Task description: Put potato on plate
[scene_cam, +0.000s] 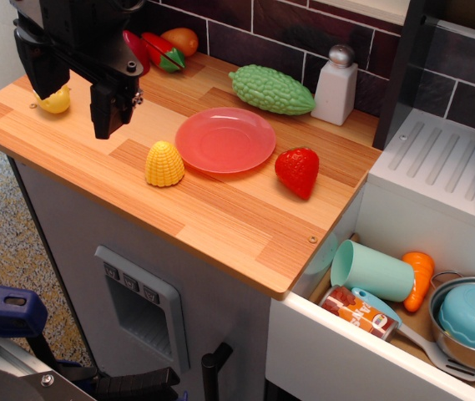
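Observation:
The potato (56, 102) is a small pale yellow lump near the far left corner of the wooden counter, partly hidden behind my gripper's left finger. My black gripper (74, 113) hangs over that corner with its fingers apart and nothing between them. The right finger (103, 113) reaches down toward the counter to the right of the potato. The salmon-pink plate (224, 139) lies flat and empty in the middle of the counter, well to the right of the gripper.
A ribbed yellow corn piece (164, 163) touches the plate's left rim. A red strawberry (297, 171) sits at its right. A green bumpy gourd (272, 89), a white shaker (336, 83) and red and orange toy vegetables (166, 48) line the back. An open drawer (387, 292) of toys is at lower right.

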Robot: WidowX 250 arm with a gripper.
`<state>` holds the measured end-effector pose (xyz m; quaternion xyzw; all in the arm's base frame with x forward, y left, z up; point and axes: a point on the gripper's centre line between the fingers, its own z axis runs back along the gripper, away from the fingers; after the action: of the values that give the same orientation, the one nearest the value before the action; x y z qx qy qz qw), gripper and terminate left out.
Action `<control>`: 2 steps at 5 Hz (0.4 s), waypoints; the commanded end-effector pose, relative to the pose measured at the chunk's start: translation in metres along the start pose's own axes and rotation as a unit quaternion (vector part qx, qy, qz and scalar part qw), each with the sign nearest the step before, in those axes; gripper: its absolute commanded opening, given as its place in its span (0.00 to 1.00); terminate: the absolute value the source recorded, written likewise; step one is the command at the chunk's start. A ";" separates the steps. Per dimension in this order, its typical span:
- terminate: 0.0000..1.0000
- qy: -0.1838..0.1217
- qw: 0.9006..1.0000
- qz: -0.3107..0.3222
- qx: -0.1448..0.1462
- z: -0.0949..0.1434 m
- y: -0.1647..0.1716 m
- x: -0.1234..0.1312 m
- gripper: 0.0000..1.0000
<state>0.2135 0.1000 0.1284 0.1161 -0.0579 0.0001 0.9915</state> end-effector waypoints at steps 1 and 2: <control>0.00 0.000 1.000 0.000 0.000 0.000 0.000 0.000 1.00; 0.00 -0.005 1.000 -0.003 0.015 -0.009 0.028 0.005 1.00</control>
<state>0.2208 0.1438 0.1181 0.1300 -0.0466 -0.0108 0.9904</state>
